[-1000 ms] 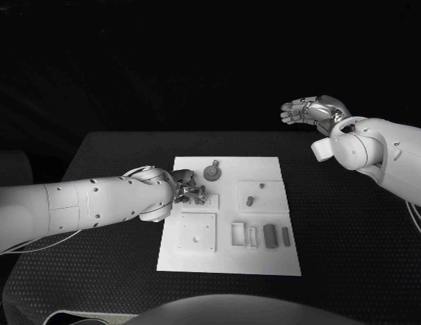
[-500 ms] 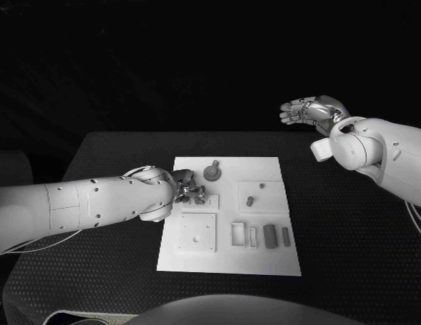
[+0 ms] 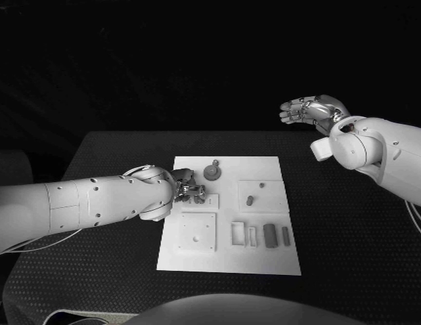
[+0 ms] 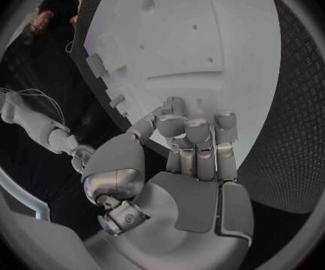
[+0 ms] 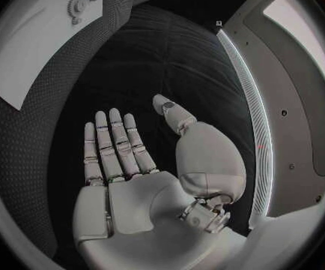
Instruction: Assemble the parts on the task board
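Left hand (image 3: 189, 191) has edged along the flat white task board (image 3: 269, 261).

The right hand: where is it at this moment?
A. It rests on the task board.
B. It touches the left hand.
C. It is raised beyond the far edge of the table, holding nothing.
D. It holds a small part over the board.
C. The head view shows the right hand up past the table's far edge, away from the task board, and the right wrist view shows its palm bare with the fingers straight.
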`<state>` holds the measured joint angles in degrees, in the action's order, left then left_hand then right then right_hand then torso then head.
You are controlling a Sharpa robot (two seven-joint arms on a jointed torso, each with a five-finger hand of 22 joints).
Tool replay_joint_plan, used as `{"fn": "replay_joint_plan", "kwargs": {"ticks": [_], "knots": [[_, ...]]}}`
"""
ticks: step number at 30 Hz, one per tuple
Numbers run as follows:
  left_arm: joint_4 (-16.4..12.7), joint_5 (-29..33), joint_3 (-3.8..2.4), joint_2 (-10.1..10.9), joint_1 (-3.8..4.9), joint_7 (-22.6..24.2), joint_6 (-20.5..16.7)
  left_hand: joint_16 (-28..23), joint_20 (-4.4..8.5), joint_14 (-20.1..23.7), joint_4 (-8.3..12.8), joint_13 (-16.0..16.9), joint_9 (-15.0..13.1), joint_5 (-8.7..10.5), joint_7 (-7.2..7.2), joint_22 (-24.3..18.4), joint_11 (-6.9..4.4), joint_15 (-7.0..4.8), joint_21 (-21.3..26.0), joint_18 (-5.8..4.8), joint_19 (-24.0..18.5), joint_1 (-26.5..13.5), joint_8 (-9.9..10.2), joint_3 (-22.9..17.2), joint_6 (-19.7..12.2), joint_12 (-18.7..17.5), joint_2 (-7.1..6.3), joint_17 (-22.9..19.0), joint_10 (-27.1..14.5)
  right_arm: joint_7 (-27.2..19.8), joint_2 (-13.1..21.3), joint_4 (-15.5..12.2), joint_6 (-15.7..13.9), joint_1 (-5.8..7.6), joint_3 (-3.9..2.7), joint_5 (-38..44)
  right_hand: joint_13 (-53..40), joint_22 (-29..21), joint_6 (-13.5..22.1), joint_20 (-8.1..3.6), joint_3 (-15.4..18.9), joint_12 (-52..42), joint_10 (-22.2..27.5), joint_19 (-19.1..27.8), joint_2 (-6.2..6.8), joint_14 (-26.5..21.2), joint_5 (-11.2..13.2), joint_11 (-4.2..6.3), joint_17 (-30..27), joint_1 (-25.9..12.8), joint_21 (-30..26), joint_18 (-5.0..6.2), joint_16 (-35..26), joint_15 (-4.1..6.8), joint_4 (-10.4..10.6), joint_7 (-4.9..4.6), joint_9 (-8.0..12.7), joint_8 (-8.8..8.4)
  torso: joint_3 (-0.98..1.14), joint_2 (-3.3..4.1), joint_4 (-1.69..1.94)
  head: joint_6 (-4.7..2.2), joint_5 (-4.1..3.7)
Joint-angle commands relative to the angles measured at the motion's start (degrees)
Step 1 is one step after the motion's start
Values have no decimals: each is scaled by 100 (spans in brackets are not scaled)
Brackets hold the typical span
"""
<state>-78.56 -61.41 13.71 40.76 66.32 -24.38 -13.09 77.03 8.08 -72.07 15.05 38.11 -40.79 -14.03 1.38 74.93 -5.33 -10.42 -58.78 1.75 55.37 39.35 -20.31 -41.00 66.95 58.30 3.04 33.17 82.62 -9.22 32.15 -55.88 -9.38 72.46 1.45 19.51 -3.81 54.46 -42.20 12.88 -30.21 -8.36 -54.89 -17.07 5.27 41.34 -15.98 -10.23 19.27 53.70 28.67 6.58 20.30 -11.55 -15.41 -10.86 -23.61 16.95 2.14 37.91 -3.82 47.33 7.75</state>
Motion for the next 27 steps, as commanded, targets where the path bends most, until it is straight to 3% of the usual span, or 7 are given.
{"fn": "replay_joint_plan", "kwargs": {"ticks": [1, 27], "knots": [[-13, 15, 3, -11, -9, 27, 89, 44, 687, 18, 51, -5, -10, -47, -252, 103, -213, 10, -30, 84, -29, 121, -42, -21, 514, 42, 172, -8, -224, -58, -6, -1, 110, 1, -4, -2, -9, 7, -3, 6, 11, 23, -39, 46, -4, -6, -28, -13, -5, -32, -25, -48, -31, -26, 28, -71, 8, 14, 2, -2, 2, 5, 3], [-10, -59, 3, 38, -44, -41, -70, 79, 689, -6, 80, 0, -11, -92, -265, 102, -227, 12, -50, 89, -1, 128, -64, -66, 537, 75, 191, -19, -218, -58, -10, 5, 124, 0, -3, -2, -9, 30, -4, 4, 17, 50, -54, 50, -10, -13, -52, -12, -9, -51, -25, -55, -33, -27, 43, -71, 15, 15, 5, 2, 3, -8, 32]]}}
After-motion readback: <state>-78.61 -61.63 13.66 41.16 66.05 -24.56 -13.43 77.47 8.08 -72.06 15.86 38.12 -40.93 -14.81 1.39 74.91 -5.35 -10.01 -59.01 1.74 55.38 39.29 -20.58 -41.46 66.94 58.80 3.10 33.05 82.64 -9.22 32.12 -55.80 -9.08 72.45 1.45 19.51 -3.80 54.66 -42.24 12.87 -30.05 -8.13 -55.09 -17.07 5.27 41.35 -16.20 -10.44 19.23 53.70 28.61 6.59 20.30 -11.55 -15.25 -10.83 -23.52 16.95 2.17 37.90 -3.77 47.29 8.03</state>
